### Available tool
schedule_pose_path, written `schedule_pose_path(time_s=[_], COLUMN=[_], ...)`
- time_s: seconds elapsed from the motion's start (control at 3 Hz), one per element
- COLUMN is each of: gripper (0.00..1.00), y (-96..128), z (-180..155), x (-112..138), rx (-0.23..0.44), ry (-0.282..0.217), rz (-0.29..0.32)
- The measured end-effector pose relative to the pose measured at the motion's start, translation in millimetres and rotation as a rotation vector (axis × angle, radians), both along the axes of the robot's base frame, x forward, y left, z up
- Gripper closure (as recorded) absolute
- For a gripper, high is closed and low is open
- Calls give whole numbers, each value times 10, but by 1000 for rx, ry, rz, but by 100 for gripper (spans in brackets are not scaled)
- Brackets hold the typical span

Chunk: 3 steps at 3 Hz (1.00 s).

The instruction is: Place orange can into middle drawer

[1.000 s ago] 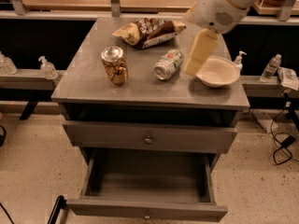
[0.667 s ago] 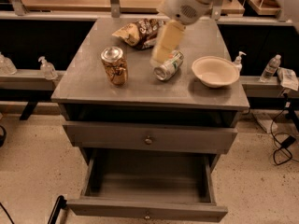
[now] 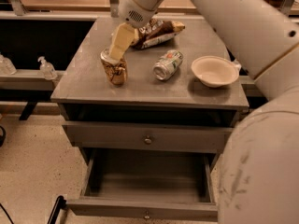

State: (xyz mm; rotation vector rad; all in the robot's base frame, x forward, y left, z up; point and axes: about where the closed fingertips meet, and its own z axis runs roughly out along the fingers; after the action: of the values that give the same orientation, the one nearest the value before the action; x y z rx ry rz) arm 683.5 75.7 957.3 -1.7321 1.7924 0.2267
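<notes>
Gripper (image 3: 116,52) down at the orange can (image 3: 116,73), right over its silver top, left side of the cabinet top (image 3: 88,87). Clamped on it or not, can't tell from this angle. Can's standing, w/ the green-white can (image 3: 167,64) lying on its side just to the right. White bowl (image 3: 215,71) further right, snack bag (image 3: 156,31) toward the far edge. Middle drawer (image 3: 145,208) pulled out down near the floor, grey tray showing, small knob on front. Upper drawer (image 3: 147,136) above it slightly open.
</notes>
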Motion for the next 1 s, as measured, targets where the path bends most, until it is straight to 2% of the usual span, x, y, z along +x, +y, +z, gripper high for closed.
schedule_pose_path(time_s=[0.67,1.0], gripper=[0,0], y=[340,341], z=[-406,-575], x=[-13,-51], rx=[-36,-65], ry=[41,57], rz=[31,29])
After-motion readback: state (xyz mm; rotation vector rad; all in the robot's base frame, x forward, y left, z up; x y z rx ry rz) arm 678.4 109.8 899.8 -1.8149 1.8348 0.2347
